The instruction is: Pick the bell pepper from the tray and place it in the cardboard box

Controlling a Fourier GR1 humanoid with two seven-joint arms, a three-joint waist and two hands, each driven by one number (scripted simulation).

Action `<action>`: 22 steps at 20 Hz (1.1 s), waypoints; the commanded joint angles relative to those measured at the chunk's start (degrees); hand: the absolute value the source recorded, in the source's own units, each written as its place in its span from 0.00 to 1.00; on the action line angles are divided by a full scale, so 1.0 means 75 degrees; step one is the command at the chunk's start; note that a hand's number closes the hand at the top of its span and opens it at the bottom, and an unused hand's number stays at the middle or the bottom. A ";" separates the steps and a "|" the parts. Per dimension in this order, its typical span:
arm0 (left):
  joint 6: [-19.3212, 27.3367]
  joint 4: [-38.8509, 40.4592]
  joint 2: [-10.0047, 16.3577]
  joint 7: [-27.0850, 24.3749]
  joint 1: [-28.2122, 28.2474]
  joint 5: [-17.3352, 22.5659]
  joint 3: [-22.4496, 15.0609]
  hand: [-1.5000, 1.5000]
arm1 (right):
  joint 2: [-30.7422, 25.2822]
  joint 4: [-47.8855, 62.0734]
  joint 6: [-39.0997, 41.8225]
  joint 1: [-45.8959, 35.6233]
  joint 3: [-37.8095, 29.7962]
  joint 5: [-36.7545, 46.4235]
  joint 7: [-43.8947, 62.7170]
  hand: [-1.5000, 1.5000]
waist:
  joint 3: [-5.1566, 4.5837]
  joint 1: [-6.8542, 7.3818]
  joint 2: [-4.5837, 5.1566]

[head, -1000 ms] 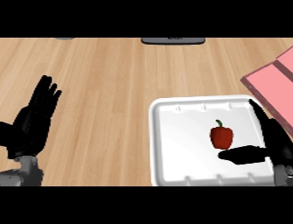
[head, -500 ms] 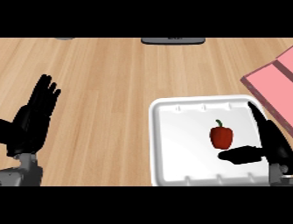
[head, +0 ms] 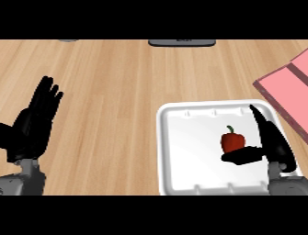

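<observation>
Right hand fingers straight, thumb out, pepper just left of them on tray, box beyond fingertips, left hand resting far left, fingers straight

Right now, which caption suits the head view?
Right hand, open, beside the bell pepper on the white tray; left hand rests at left.
</observation>
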 commanded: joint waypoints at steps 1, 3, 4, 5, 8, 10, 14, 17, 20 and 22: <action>-0.0185 0.0778 0.0015 -0.0483 -0.0357 -0.0031 0.0221 0.50 | 0.0326 -0.0399 0.0166 -0.0025 0.0106 0.0234 0.0472 0.00 | -0.0001 -0.0019 0.0000; -0.0098 0.0122 0.0034 0.0070 -0.0230 -0.0063 0.0157 0.50 | 0.0413 0.0291 -0.0150 0.0198 0.0049 0.0448 -0.0282 0.00 | 0.0001 -0.0006 -0.0001; -0.0353 0.0326 -0.0190 -0.0696 0.0365 0.0026 0.0084 0.50 | 0.0413 0.0014 0.0008 0.0153 0.0011 0.0380 -0.0092 0.00 | 0.0000 -0.0002 -0.0002; -0.0180 -0.0013 -0.0174 -0.0063 0.0177 -0.0112 -0.0063 0.50 | 0.0244 0.0331 0.0040 0.0234 -0.0280 0.0228 -0.0595 0.00 | 0.0001 -0.0003 -0.0002; -0.0340 0.0563 -0.0006 -0.0149 -0.0354 0.0121 0.0353 0.50 | 0.0554 0.0363 -0.0069 0.0152 -0.0088 0.0560 -0.0413 0.00 | 0.0000 -0.0010 0.0000; -0.0234 0.0197 -0.0278 -0.0397 0.0203 -0.0136 0.0017 0.50 | 0.0665 0.0906 -0.0204 0.0013 -0.0194 0.0557 -0.0679 0.00 | 0.0001 0.0004 0.0000; -0.0193 -0.0757 -0.0041 0.0513 0.0157 0.0008 0.0137 0.50 | 0.0388 0.0889 0.0297 -0.0492 -0.0487 0.0398 -0.0546 0.00 | 0.0002 0.0025 -0.0004; -0.0113 -0.0306 -0.0168 0.0383 -0.0069 -0.0167 0.0093 0.50 | 0.0399 0.1266 -0.0035 -0.0157 -0.0601 0.0565 -0.1282 0.00 | 0.0002 0.0004 0.0000; 0.0028 0.0394 -0.0609 -0.0524 0.0051 -0.0521 -0.0212 0.50 | 0.0935 0.1164 -0.0483 -0.0025 0.0176 0.1319 -0.0944 1.00 | 0.0000 -0.0004 0.0005; -0.0193 -0.0248 -0.0073 0.0628 -0.0215 0.0018 0.0260 0.50 | 0.0319 0.1212 -0.0127 -0.0064 -0.0092 0.1177 -0.1557 1.00 | 0.0002 0.0007 -0.0002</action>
